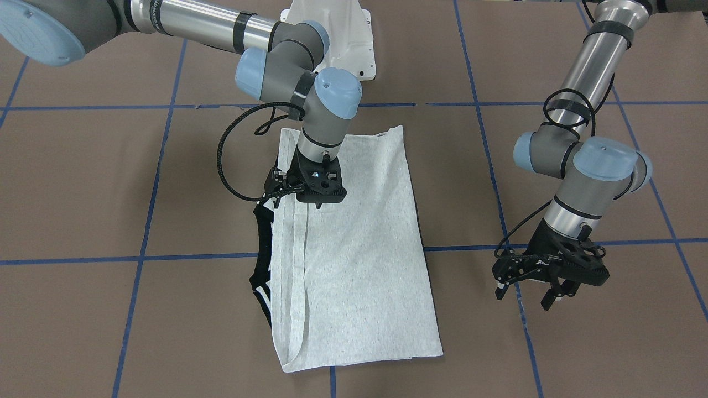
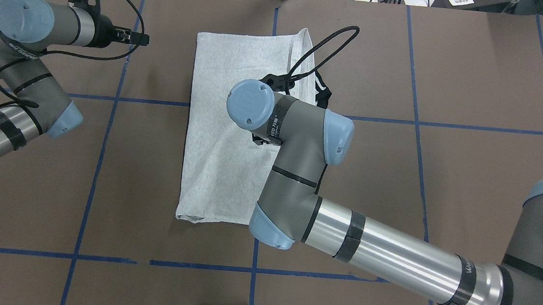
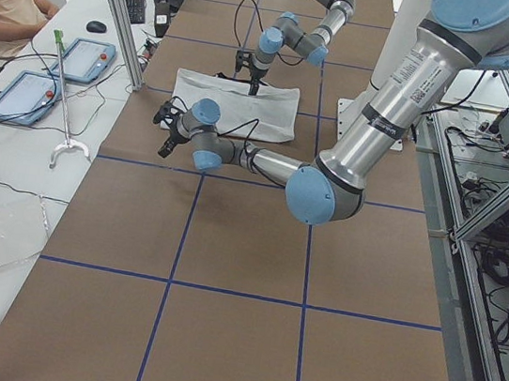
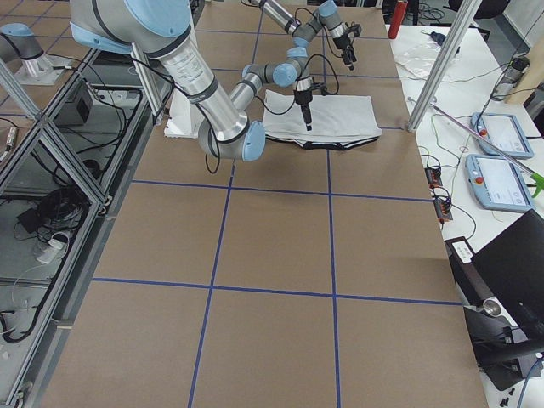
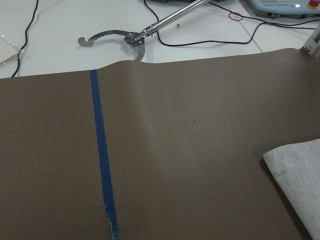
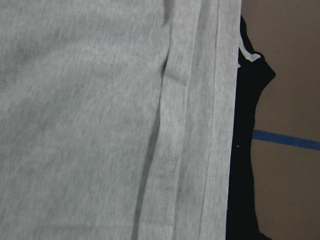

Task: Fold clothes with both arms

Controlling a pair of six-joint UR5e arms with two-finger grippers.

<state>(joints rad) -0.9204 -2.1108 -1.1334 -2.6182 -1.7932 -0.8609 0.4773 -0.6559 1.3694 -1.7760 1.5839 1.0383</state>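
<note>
The light grey T-shirt (image 1: pixel 359 249) lies folded in a long flat rectangle in the middle of the table; it also shows in the overhead view (image 2: pixel 225 120). Its black trim (image 1: pixel 261 276) sticks out from under one long edge, as the right wrist view (image 6: pixel 245 150) also shows. My right gripper (image 1: pixel 319 203) points straight down at the shirt near that edge, fingers wide apart and holding nothing that I can see. In the overhead view it is hidden under its own wrist. My left gripper (image 1: pixel 558 296) is open and empty, off the shirt over bare table (image 2: pixel 137 37).
Blue tape lines (image 1: pixel 144 257) grid the brown table cover. The white pedestal base (image 1: pixel 343 33) stands behind the shirt. Beyond the far edge lie a metal grabber tool (image 5: pixel 150 32) and control pendants (image 3: pixel 83 58). An operator (image 3: pixel 6 4) sits there.
</note>
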